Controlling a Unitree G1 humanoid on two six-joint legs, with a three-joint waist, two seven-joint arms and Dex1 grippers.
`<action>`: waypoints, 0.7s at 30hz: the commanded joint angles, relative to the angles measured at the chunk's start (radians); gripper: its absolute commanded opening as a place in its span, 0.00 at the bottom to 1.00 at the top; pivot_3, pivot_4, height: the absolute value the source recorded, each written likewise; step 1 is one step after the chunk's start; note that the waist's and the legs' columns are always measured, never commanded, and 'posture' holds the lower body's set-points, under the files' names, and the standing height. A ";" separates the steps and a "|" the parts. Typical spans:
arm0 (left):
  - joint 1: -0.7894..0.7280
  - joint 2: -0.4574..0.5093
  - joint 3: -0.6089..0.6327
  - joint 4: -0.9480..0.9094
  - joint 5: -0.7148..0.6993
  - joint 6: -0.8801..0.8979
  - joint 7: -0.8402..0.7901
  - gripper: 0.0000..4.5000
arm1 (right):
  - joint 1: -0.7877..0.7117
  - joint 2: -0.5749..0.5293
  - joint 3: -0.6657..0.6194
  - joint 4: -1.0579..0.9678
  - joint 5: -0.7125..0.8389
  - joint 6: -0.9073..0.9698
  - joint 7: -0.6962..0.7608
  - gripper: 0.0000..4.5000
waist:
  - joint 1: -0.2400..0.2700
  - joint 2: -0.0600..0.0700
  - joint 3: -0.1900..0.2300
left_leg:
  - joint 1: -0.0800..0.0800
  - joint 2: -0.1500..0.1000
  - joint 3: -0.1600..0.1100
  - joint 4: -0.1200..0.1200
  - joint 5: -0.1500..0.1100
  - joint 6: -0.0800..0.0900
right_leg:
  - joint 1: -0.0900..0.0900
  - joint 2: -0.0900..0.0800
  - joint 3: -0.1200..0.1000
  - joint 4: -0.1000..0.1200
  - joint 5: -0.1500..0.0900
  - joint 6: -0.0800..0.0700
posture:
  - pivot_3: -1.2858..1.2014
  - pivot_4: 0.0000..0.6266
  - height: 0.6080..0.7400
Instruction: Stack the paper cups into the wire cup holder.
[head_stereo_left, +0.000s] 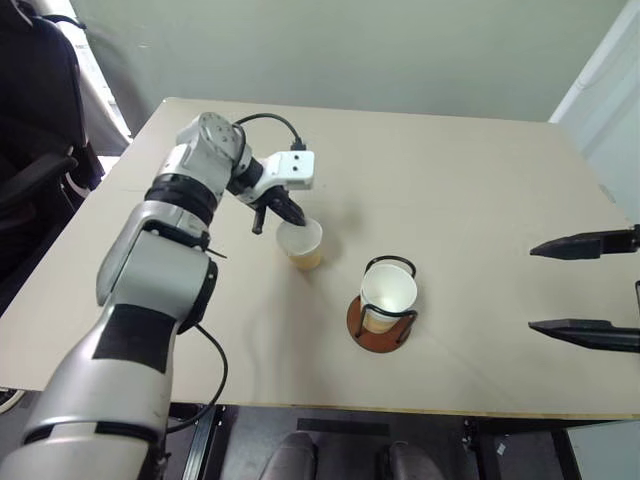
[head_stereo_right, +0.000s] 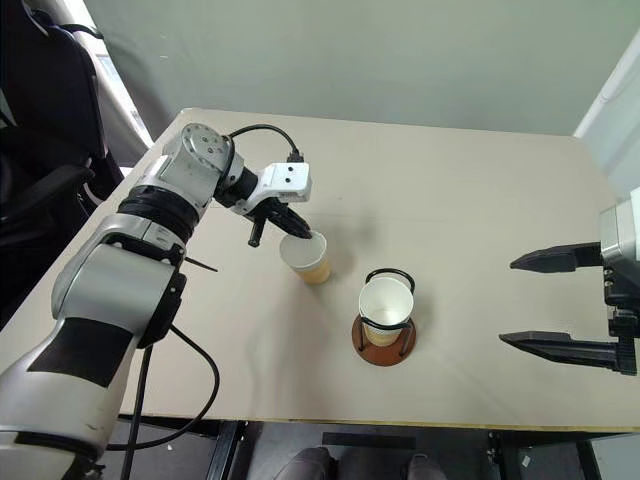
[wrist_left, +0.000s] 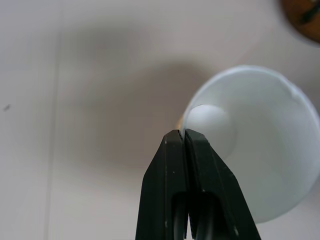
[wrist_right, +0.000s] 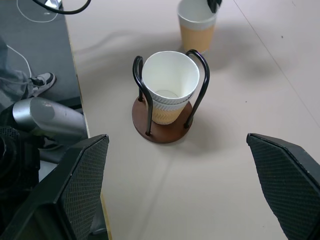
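Note:
A tan-yellow paper cup (head_stereo_left: 302, 247) stands on the table left of centre. My left gripper (head_stereo_left: 292, 218) reaches down to it from the left and is shut on its rim, one finger inside the white cup (wrist_left: 260, 145) and one outside. To the cup's right is the wire cup holder (head_stereo_left: 378, 328), a reddish-brown disc with black wire loops. Another paper cup (wrist_right: 170, 80) sits upright in the holder, with the rim of one more nested beneath it. My right gripper (head_stereo_left: 531, 288) hovers open at the right edge, well away from the holder.
The beige table (head_stereo_left: 450, 180) is bare around the cups. Its front edge runs close below the holder. A dark chair (head_stereo_left: 30, 150) stands off the table's left side. A pale wall lies behind the far edge.

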 joint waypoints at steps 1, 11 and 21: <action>-0.104 0.006 0.031 -0.074 -0.119 -0.013 -0.051 0.01 | -0.024 -0.012 -0.048 0.009 0.017 0.006 -0.006 1.00 | 0.002 -0.001 0.000 | -0.001 0.000 -0.001 0.000 0.000 0.000 | 0.000 -0.004 0.002 0.000 0.000 0.000 | 0.52 0.24 1.00; -0.245 0.050 -0.212 -0.411 -0.724 0.077 -0.051 0.01 | -0.030 -0.012 -0.041 -0.003 0.010 0.004 -0.017 1.00 | -0.003 -0.001 0.000 | -0.002 -0.001 0.010 0.000 -0.003 0.004 | 0.001 -0.002 -0.001 0.000 0.000 0.002 | 0.52 0.24 1.00; -0.274 0.132 -0.591 -0.632 -1.027 0.027 -0.051 0.01 | -0.016 0.001 -0.103 -0.058 0.031 0.071 -0.029 1.00 | -0.014 0.000 0.001 | 0.004 0.002 0.016 0.003 -0.005 0.009 | 0.000 -0.007 0.022 0.000 0.001 0.007 | 0.52 0.24 1.00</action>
